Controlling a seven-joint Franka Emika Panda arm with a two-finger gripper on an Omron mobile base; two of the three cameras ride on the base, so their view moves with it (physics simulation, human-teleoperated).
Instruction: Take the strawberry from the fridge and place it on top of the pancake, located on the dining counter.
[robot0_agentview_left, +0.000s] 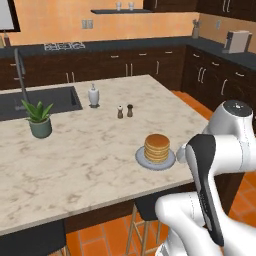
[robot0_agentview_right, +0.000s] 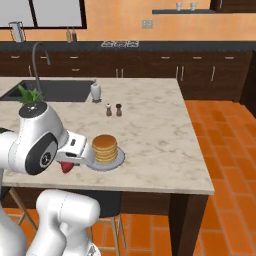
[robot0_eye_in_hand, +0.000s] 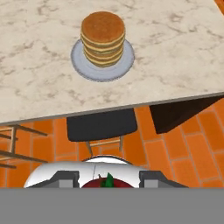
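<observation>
The pancake is a short golden-brown stack on a round grey plate, near the front edge of the beige marble dining counter. My gripper hangs just off that front edge, to the near left of the plate and a little above the countertop's level. It is shut on the strawberry, whose red body and green leaf show between the fingertips. The fridge is out of view.
On the counter stand a potted plant, two small shakers and a white bottle beside the sink. A dark stool sits under the counter edge, over orange tiles.
</observation>
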